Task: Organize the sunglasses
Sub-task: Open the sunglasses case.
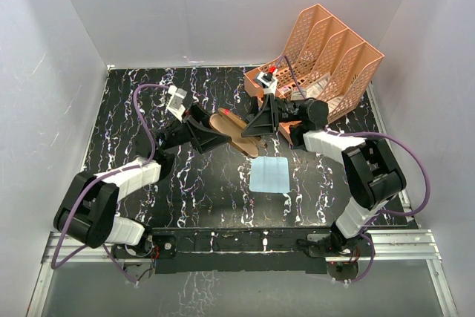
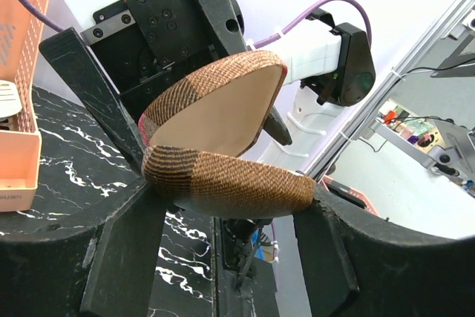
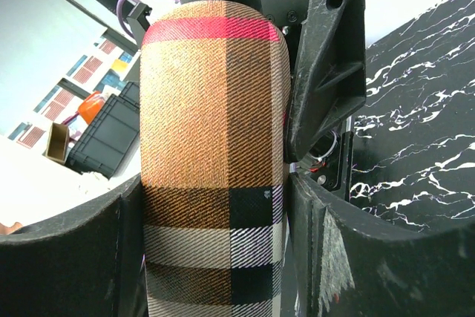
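The brown plaid case hangs above the table middle, held from both sides. In the left wrist view the case gapes open like a clam, its tan lining showing. My left gripper is shut on the lower half. My right gripper is shut on the other half, which fills the right wrist view. The sunglasses are not visible in any view. The light blue cloth lies flat in front of the case.
A peach file rack stands at the back right, with a small peach tray holding small items beside it. White walls enclose the black marbled table.
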Robot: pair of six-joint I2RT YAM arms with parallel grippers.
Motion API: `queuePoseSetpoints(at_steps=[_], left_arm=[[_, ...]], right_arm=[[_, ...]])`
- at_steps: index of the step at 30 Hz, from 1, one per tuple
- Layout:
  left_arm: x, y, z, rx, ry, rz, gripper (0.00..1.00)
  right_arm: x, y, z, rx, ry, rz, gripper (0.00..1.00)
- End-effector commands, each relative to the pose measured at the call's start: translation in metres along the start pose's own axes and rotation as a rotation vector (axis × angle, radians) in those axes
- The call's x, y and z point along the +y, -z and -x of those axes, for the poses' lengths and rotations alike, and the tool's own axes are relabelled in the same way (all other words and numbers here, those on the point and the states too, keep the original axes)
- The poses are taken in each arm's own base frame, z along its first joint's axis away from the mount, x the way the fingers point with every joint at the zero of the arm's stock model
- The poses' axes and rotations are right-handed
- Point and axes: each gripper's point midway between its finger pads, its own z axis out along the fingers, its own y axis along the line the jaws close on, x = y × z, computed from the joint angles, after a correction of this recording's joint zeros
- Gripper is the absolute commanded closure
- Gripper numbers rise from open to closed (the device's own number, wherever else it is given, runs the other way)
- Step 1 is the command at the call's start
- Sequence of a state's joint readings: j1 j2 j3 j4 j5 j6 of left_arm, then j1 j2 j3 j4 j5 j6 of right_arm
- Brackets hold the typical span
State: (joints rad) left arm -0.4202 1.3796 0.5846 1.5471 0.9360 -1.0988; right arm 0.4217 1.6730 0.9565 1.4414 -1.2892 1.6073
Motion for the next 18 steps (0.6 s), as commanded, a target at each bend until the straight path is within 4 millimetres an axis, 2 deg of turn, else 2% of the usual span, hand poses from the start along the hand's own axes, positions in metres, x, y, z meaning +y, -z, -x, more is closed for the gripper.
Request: queuePoseSetpoints(at_steps=[1,18], left_arm=[[0.002,0.019,-0.048,0.182,0.034,-0.018,0.85],[0.012,0.019,-0.072,0.218,0.071,0.013,0.86]], right_arm=[[0.094,0.008,0.052,-0.204,0.485,0.17,1.0],[0.102,0.013,0.059,-0.223,0.505,0.168,1.0]])
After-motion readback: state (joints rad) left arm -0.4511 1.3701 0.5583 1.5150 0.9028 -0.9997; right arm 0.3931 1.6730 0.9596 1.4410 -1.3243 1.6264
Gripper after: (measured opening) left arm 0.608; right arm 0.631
